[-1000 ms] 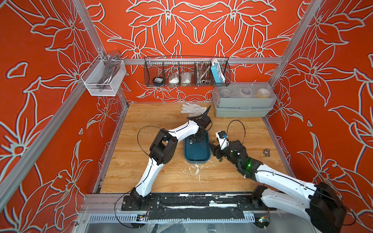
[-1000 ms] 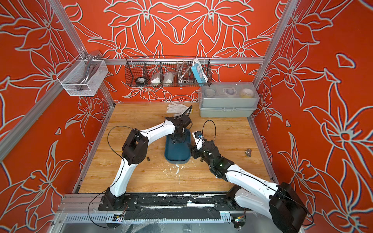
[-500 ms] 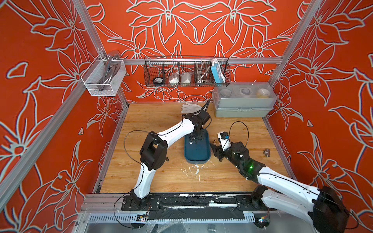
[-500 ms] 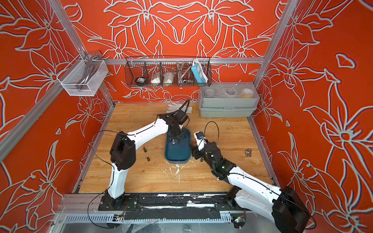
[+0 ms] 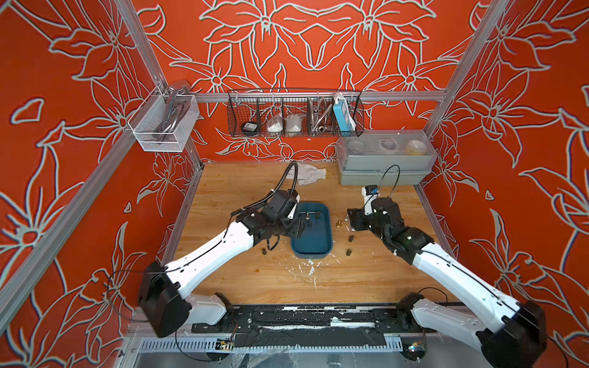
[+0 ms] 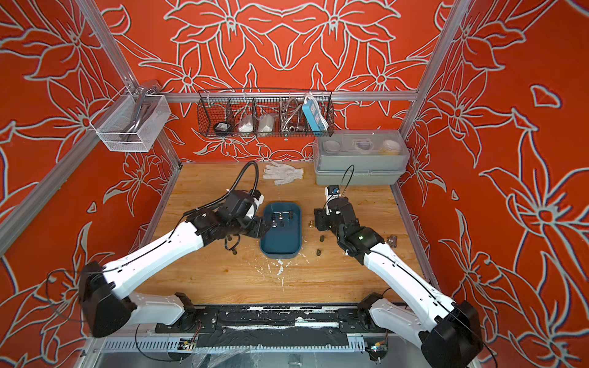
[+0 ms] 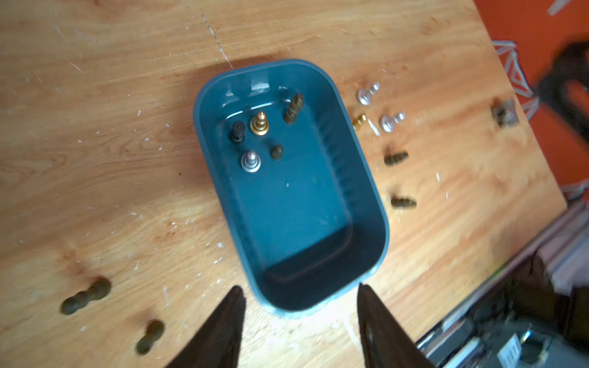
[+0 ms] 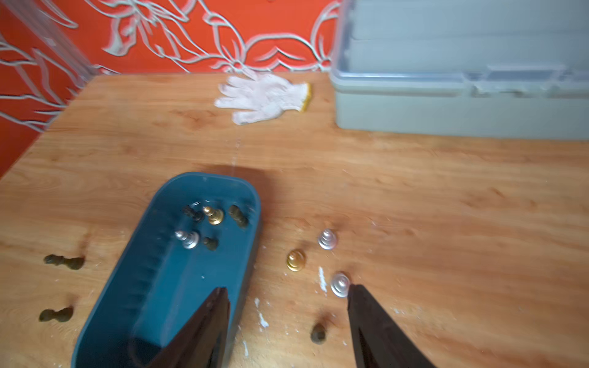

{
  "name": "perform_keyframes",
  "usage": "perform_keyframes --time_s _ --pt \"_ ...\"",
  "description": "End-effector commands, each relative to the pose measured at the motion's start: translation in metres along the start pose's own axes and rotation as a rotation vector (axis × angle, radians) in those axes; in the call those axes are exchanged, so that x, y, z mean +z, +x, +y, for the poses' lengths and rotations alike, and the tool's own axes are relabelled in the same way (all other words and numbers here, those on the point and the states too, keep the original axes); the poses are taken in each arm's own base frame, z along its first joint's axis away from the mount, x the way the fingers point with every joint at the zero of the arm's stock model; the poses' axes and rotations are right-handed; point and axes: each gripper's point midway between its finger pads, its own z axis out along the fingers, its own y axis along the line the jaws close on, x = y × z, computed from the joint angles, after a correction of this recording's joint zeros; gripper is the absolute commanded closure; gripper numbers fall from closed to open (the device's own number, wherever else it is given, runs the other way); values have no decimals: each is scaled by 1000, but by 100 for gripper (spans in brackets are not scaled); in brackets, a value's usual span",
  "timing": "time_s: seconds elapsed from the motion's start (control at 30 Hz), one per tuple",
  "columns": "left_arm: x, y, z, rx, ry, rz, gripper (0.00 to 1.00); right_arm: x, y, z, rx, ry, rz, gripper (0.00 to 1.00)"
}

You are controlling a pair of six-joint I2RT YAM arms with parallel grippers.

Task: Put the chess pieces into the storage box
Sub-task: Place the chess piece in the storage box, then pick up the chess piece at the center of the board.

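At the middle of the counter (image 5: 239, 191) in both top views sits the teal storage box (image 5: 312, 251). It holds five chess pieces (image 7: 259, 122): two olive, one blackish, one gold, one silver. On the wood to its right are two silver, one gold and two olive; to its left, two more olive. The left tool (image 7: 299, 286) hangs spread and empty by the box's left rim. The right tool (image 8: 288, 288) is also spread and empty, still well above the counter. A white glove (image 8: 264, 98) and a grey lidded box (image 8: 462, 105) line the far edge.
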Motion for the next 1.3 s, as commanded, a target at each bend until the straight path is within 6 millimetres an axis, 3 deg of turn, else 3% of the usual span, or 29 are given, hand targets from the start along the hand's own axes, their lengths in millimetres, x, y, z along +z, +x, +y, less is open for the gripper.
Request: perform_keyframes --time_s 0.0,0.17,0.33,0.67,1.27 --pt "-8 5 -17 20 146 -95 38 2 62 -25 23 107 319 37" --pt "-9 38 -22 15 243 -71 37 20 80 -24 3 136 481 40" --pt "-6 53 -16 32 231 -49 37 44 93 -23 -22 155 567 44" --pt "-8 54 -18 43 247 -64 36 77 110 -22 -17 186 640 52" --pt "1 61 -15 42 234 -26 36 95 127 -25 86 242 655 60"
